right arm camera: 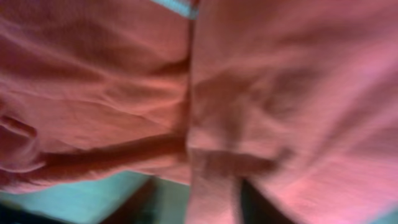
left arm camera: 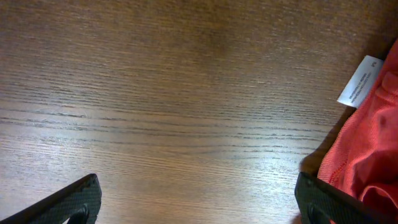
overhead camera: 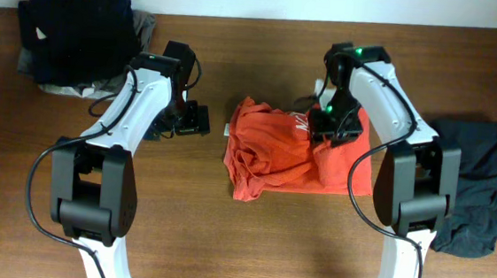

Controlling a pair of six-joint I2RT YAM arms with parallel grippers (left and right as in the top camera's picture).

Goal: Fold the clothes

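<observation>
The clothes, a red-orange T-shirt (overhead camera: 274, 154) with white lettering, lie bunched and partly folded at the middle of the table. My right gripper (overhead camera: 328, 127) is closing just above the shirt's right half. In the right wrist view, which is blurred, the shirt (right arm camera: 280, 93) fills the frame, and a ridge of its fabric runs between the two dark fingers of the right gripper (right arm camera: 211, 199). My left gripper (overhead camera: 198, 119) stands open just left of the shirt over bare wood. In the left wrist view the left gripper (left arm camera: 199, 208) holds nothing; the shirt's edge (left arm camera: 367, 149) and its white label (left arm camera: 360, 81) lie beside the right finger.
A pile of navy and grey garments (overhead camera: 79, 37) sits at the back left corner. A charcoal-black garment (overhead camera: 480, 184) lies at the right edge, beside the right arm's base. Bare wooden table (overhead camera: 181, 205) spreads in front of the shirt.
</observation>
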